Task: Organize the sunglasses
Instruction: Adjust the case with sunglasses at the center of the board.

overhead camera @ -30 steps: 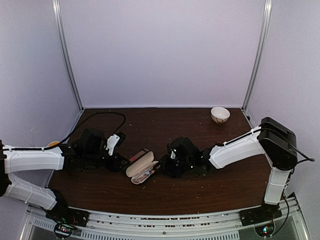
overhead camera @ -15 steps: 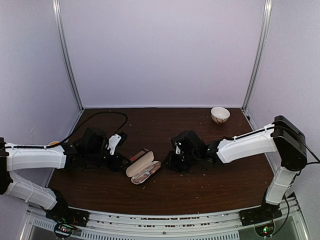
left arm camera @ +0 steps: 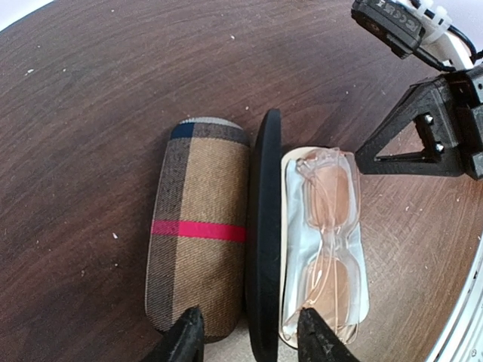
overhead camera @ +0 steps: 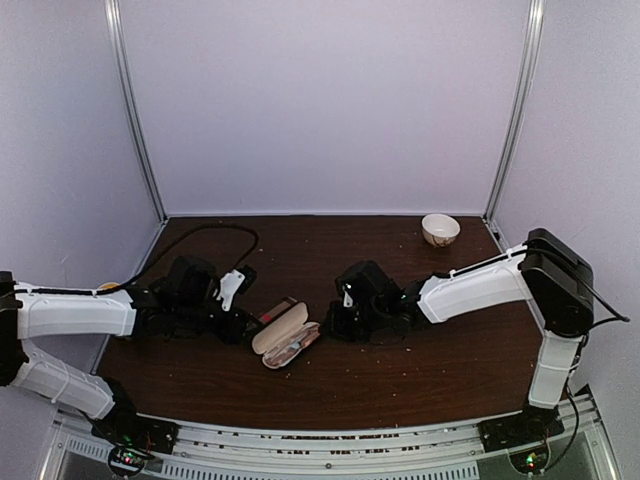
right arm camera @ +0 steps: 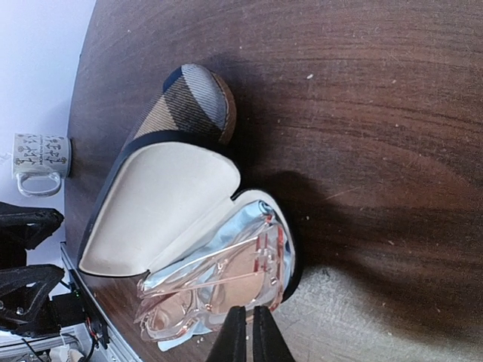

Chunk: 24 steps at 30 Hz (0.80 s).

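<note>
We see one pair of sunglasses [left arm camera: 328,234], translucent pink, lying folded in the tray of an open black case [overhead camera: 276,330]. The case sits near the middle of the table [overhead camera: 400,380], somewhat closer to the near edge than to the far one. Its lid [left arm camera: 264,226] stands up, showing only a thin black edge in the left wrist view and a cream lining in the right wrist view. A silvery sheet [left arm camera: 364,290] lies under the frames.

A closed plaid case [left arm camera: 200,264], tan with a red stripe, lies right along the lid's outer side, parallel to the open case.

The left gripper [left arm camera: 249,343] is at one end of the two cases with its fingers spread wide. One fingertip [left arm camera: 186,337] is over the end of the plaid case and the other is over the end of the tray. It has hold of nothing that we can see.

The right gripper [right arm camera: 247,335] is at the opposite end, just beside the rim of the tray. Its fingers are drawn almost together with only a sliver of a gap, and we see nothing pinched between them.

A small bowl [overhead camera: 440,229] sits in the far right corner of the table, well apart from the cases. A patterned mug [right arm camera: 41,162] shows at the left edge of the right wrist view.
</note>
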Each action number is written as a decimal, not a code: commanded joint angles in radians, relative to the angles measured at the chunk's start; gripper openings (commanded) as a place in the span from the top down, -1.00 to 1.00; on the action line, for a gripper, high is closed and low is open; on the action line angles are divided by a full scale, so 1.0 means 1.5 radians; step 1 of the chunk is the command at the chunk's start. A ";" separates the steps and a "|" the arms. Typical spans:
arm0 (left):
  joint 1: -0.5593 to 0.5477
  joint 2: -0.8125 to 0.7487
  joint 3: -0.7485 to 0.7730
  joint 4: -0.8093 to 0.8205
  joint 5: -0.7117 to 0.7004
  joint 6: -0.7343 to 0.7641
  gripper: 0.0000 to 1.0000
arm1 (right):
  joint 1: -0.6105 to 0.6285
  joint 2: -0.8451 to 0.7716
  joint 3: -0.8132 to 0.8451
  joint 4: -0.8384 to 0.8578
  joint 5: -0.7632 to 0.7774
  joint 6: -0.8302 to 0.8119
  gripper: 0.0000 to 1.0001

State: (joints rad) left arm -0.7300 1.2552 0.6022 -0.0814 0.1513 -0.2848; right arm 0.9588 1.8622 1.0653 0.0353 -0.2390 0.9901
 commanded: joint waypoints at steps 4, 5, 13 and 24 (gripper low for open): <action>0.006 0.011 0.028 0.009 0.010 0.007 0.11 | -0.007 0.034 0.028 0.011 -0.009 -0.013 0.92; 0.005 0.012 0.028 0.009 0.010 0.006 0.12 | -0.007 0.038 0.030 0.014 -0.011 -0.013 0.92; 0.006 0.020 0.032 0.004 0.017 0.004 0.12 | -0.007 0.049 0.038 0.019 -0.016 -0.020 0.95; 0.006 0.092 0.053 0.012 0.069 0.004 0.13 | -0.006 0.080 0.077 0.002 -0.027 -0.043 0.95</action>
State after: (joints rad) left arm -0.7300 1.3552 0.6441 -0.0837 0.2035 -0.2848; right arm 0.9527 1.9648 1.1465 0.0441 -0.2775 0.9501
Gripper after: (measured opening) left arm 0.438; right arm 0.024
